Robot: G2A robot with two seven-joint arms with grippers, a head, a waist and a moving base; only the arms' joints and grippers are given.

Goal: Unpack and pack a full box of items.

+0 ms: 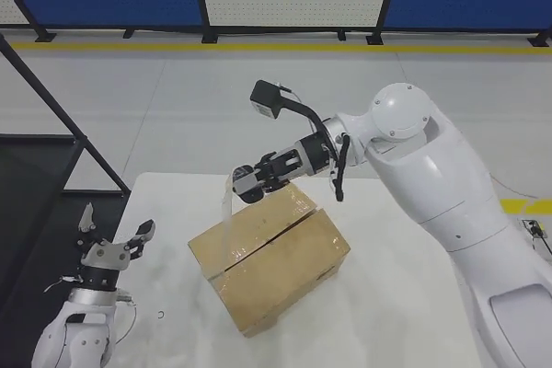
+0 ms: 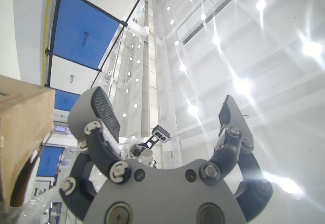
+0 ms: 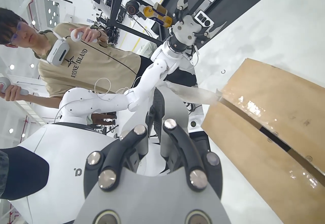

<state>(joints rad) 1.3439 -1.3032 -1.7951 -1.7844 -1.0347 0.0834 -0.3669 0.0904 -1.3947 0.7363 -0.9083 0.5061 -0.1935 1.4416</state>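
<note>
A brown cardboard box (image 1: 276, 262) sits turned at an angle in the middle of the white table (image 1: 414, 304), its top flaps closed and glossy clear tape along the seam. My right gripper (image 1: 248, 181) hangs over the box's far corner, shut on a strip of clear tape (image 1: 226, 198) that runs down to the seam's end. In the right wrist view the tape strip (image 3: 198, 94) stretches from the gripper (image 3: 155, 98) to the box (image 3: 266, 113). My left gripper (image 1: 118, 224) stands open and pointing upward at the table's left edge, holding nothing, with the box (image 2: 22, 118) beside it.
A black metal rack (image 1: 28, 184) stands off the table's left side. A small ring (image 1: 160, 316) lies on the table between the left arm and the box. The table has bare surface to the right of the box.
</note>
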